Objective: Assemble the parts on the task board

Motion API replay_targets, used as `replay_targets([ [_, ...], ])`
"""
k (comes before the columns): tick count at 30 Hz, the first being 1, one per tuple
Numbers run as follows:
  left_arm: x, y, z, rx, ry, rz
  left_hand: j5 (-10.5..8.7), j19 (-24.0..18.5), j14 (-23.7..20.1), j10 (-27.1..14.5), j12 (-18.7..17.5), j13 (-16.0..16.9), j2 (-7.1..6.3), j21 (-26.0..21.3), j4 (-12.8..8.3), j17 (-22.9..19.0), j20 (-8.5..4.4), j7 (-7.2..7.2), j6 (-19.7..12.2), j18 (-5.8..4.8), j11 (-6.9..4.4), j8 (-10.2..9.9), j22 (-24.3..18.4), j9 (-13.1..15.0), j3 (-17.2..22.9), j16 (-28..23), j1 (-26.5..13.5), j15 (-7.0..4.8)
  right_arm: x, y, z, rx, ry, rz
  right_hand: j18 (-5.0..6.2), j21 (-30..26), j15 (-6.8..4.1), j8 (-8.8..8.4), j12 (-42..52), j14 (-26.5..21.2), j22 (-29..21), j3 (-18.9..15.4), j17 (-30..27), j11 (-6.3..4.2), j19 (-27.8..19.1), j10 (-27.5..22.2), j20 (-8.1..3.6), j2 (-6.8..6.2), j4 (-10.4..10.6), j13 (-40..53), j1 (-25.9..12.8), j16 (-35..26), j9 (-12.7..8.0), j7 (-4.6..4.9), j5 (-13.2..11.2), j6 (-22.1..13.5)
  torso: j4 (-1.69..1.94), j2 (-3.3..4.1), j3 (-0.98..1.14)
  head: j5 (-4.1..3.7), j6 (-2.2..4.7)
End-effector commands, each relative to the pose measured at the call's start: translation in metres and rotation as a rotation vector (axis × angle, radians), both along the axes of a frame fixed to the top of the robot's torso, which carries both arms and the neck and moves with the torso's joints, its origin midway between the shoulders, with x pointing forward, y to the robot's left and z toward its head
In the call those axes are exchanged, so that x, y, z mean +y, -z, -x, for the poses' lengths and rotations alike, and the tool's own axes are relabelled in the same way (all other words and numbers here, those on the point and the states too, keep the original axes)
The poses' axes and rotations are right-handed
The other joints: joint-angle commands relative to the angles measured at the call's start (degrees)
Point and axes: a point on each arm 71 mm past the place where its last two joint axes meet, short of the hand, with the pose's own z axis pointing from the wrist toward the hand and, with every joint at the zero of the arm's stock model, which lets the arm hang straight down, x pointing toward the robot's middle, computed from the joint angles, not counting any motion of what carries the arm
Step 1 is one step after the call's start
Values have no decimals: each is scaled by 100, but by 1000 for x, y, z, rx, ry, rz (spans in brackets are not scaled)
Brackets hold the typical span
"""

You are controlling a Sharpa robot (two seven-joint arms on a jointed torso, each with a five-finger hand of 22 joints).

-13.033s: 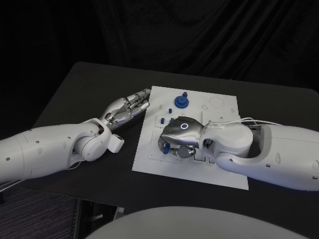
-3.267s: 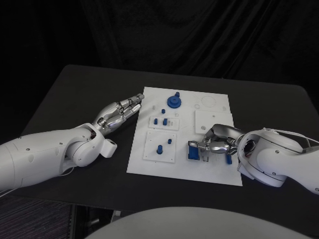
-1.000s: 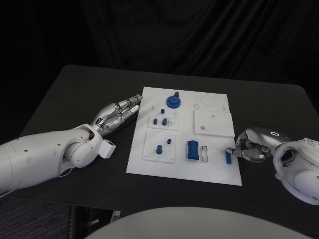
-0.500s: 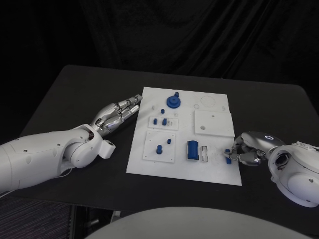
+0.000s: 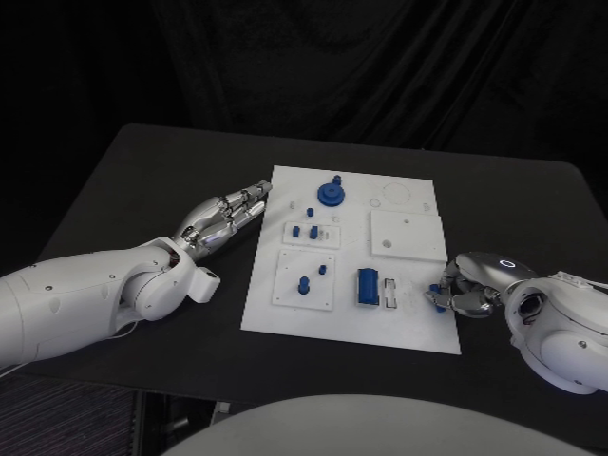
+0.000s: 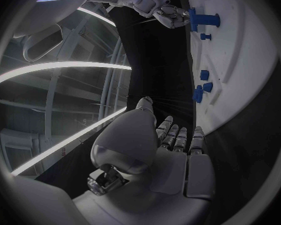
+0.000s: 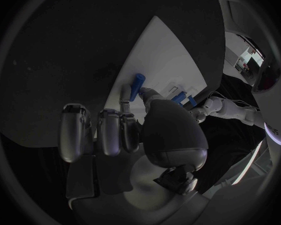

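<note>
The white rectangular task board (image 5: 411, 332) lies at the middle of the black table (image 5: 140, 180). The right hand (image 5: 471, 290) sits at the board's right edge, near its front corner, fingers curled around a small blue peg-shaped part (image 5: 437, 300); in the right wrist view the thumb and a finger touch this part (image 7: 137, 85), but a firm grip cannot be confirmed. The left hand (image 5: 229, 217) is held above the table just beside the board's left edge, fingers extended together, holding nothing. A long blue block (image 5: 369, 286) sits in the board's front section. A round blue gear part (image 5: 332, 194) stands near the board's far edge.
</note>
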Motion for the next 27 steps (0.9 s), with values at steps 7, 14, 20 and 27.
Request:
replay_targets([
  [7,-1,-1,1,-19,13,22,28,5,-3,8,53,5,9,-26,-20,-9,52,51,-13,72,58,30,3,4,38,-21,68,39,0,9,3,8,23,-46,20,-71,-2,-105,15,340,1183,389,68,-10,206,618,8,1,-430,1507,453,-58,-830,-14,54,83,0,-4,1,3,-1],
  [14,-2,0,2,-17,14,23,31,5,-3,10,57,6,10,-26,-21,-9,54,52,-19,71,62,28,3,3,41,-21,73,42,-1,9,4,16,69,-136,18,-69,-4,-98,15,343,1186,639,74,-12,212,618,3,-87,-634,1507,533,-58,-852,-15,30,132,-4,-1,7,-3,-1],
  [20,-1,1,2,-15,14,23,31,5,-3,10,57,6,10,-26,-21,-9,54,52,-19,71,62,28,3,3,41,-21,73,42,-3,9,10,103,174,-285,19,-71,-8,-81,15,347,1186,717,91,-18,212,618,1,-113,-688,1507,526,-50,-850,-23,10,165,1,-5,7,12,-1],
  [27,-2,1,3,-14,13,23,31,5,-3,10,57,6,10,-26,-21,-9,54,52,-19,71,62,28,3,3,41,-21,73,42,-1,-2,8,180,280,-449,23,-88,-14,-65,15,353,1180,812,103,-24,210,618,-5,-135,-708,1507,423,-42,-848,-27,63,189,-7,-9,8,14,-1],
])
